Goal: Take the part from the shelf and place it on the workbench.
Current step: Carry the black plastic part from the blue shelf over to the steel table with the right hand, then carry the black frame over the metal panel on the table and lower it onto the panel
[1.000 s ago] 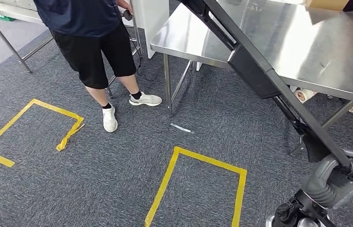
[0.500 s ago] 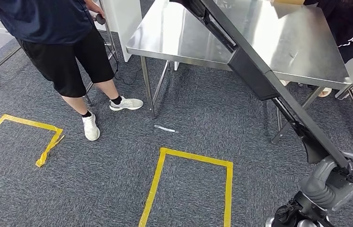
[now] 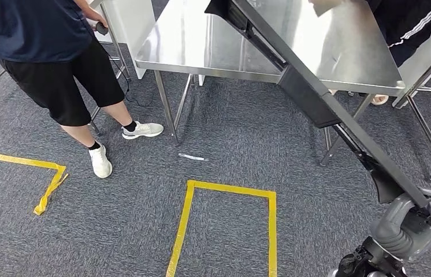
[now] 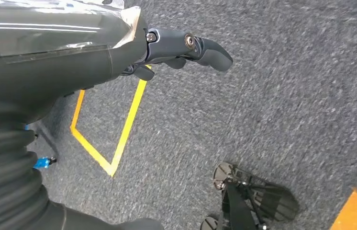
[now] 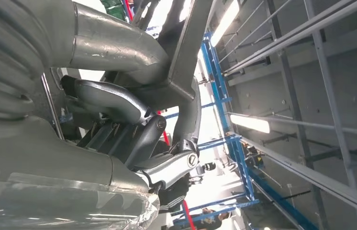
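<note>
the right hand (image 3: pixel 412 228) sits low at the near right of the steel workbench (image 3: pixel 201 40), its grey fingers (image 5: pixel 119 103) wrapped round the end of the part (image 3: pixel 317 95), a long dark metal bar with a boxy black block midway. the part slants up from the hand and crosses over the workbench top, its far end above the bright sheet surface. the left hand (image 4: pixel 176 48) hangs over the grey carpet (image 3: pixel 115 231) away from the workbench, holding nothing, dark fingers open with the thumb stretched straight.

left of the workbench stands a person (image 3: pixel 45 63) in a dark shirt, black shorts and white shoes. another person in a dark top with white stripes (image 3: pixel 409 23) stands at its far right corner. in front of the workbench, yellow tape squares (image 3: pixel 227 225) mark the rough carpet, and a small white stick (image 3: pixel 193 157) lies near its thin steel leg.
</note>
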You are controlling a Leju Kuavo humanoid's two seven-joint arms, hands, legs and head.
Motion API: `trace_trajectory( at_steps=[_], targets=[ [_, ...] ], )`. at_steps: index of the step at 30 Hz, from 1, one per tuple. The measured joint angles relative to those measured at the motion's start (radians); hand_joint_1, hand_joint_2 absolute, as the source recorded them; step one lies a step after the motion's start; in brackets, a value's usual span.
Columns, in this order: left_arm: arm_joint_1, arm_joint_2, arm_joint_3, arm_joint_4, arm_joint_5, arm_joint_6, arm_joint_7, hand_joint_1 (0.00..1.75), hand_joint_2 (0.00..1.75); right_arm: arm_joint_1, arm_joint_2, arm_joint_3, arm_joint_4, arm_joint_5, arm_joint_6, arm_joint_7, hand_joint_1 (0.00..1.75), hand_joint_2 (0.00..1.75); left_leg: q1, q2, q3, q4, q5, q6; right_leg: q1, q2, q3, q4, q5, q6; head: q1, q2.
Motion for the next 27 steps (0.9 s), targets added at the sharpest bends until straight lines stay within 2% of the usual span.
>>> trace_trajectory(
  at_steps=[1, 6, 10, 12, 22, 27],
  targets=[
    [0.0, 0.0, 0.0, 0.0, 0.0, 0.0, 0.0, 0.0, 1.75, 0.0, 0.0, -0.001, 0.0, 0.0, 0.0, 0.0, 1.75, 1.75, 0.001, -0.001, 0.001, -0.002, 0.003, 0.003, 0.003, 0.0, 0.0, 0.0, 0.0, -0.001, 0.0, 0.0],
    [0.0, 0.0, 0.0, 0.0, -0.004, -0.001, 0.0, 0.0, 1.75, -0.001, 0.0, -0.004, 0.0, 0.008, 0.001, 0.0, 1.75, 1.75, 0.005, -0.001, 0.004, -0.011, 0.009, -0.011, 0.009, 0.0, -0.001, 0.001, 0.0, -0.012, 0.0, 0.0],
    [0.0, 0.0, 0.001, 0.0, -0.004, -0.008, -0.005, 0.0, 1.75, -0.001, 0.0, -0.005, 0.0, 0.011, 0.001, 0.0, 1.75, 1.75, 0.008, -0.001, 0.005, -0.013, 0.01, -0.034, 0.012, 0.0, -0.002, 0.002, 0.0, -0.015, 0.0, 0.0],
    [0.0, 0.0, 0.001, 0.0, -0.005, -0.014, -0.007, 0.0, 1.75, -0.002, 0.0, -0.005, 0.0, 0.014, 0.001, 0.0, 1.75, 1.75, 0.008, -0.001, 0.005, -0.013, 0.01, -0.037, 0.012, 0.0, -0.002, 0.002, 0.0, -0.015, 0.0, 0.0],
    [0.0, 0.002, 0.003, 0.0, -0.005, -0.018, -0.008, 0.0, 1.75, -0.005, 0.0, -0.006, 0.001, 0.027, 0.001, -0.001, 1.75, 1.75, 0.0, -0.001, 0.004, -0.012, 0.01, -0.037, 0.006, 0.0, -0.002, 0.002, 0.001, -0.014, 0.0, 0.0],
    [0.0, 0.006, 0.003, 0.0, -0.007, -0.017, -0.008, 0.0, 1.75, -0.008, 0.001, -0.005, 0.004, 0.031, 0.001, -0.001, 1.75, 1.75, -0.004, -0.002, -0.001, -0.002, 0.004, -0.022, -0.003, 0.0, -0.001, -0.002, 0.005, -0.007, -0.001, 0.0]
  ],
)
